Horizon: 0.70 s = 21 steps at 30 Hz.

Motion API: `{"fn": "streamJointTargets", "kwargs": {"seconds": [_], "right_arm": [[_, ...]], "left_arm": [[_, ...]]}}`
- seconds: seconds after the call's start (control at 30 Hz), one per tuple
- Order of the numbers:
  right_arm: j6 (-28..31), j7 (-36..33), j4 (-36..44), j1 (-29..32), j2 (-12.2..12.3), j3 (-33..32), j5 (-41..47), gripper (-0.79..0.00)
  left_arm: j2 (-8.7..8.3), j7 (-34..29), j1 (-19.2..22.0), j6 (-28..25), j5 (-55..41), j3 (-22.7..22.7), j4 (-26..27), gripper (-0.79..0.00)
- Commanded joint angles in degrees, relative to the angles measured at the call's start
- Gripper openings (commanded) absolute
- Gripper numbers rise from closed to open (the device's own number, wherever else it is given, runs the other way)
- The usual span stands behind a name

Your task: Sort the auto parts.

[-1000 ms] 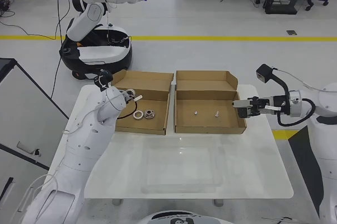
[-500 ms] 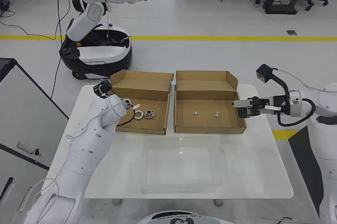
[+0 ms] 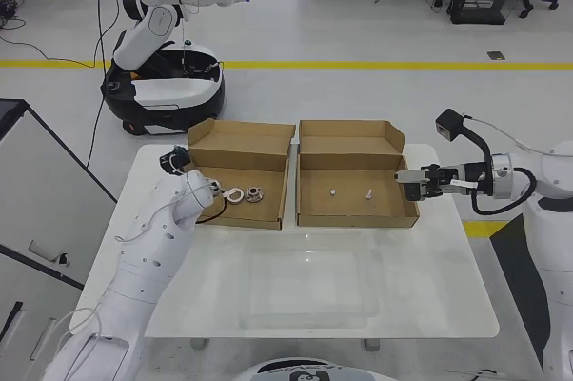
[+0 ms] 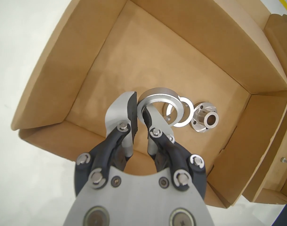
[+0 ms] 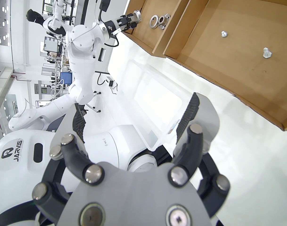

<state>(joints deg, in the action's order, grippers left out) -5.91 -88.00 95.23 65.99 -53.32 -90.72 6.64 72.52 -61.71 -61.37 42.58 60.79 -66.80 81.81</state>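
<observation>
A robot's left gripper (image 4: 139, 111) is clenched on a thick metal ring (image 4: 168, 98), one finger inside the bore and one outside, holding it over the left side of the left cardboard box (image 4: 162, 55) on the desk (image 3: 439, 286). On the box floor just beyond lie a flat metal ring (image 4: 184, 119) and, touching it, a flanged hub (image 4: 205, 119). The right gripper (image 3: 402, 178) hangs with its fingers spread at the right edge of the right cardboard box (image 3: 353, 211), where two bolts (image 5: 224, 34) (image 5: 266, 53) sit apart from each other; a clear plastic tray (image 5: 157, 88) stands on the near part of the desk. The pinch takes only one side of the ring's wall, so the part could swing or slip between the pads. Let go from here, it would likely drop a short way onto the box floor left of the flat ring and the hub, and a release too close to the near wall could tip it out onto the desk.
</observation>
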Motion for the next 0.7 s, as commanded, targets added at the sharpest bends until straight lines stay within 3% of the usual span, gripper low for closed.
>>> {"fn": "streamJointTargets", "kwargs": {"seconds": [0.0,0.67], "right_arm": [[0.0,0.0,0.0,0.0,0.0,0.0,0.0,0.0],[0.0,0.0,0.0,0.0,0.0,0.0,0.0,0.0]], "left_arm": [[0.04,-0.6,0.2,-0.6,1.1,0.4,-0.1,-0.785],[0.97,-2.3,-1.3,-2.3,3.3,-0.3,-2.0,-0.785]]}}
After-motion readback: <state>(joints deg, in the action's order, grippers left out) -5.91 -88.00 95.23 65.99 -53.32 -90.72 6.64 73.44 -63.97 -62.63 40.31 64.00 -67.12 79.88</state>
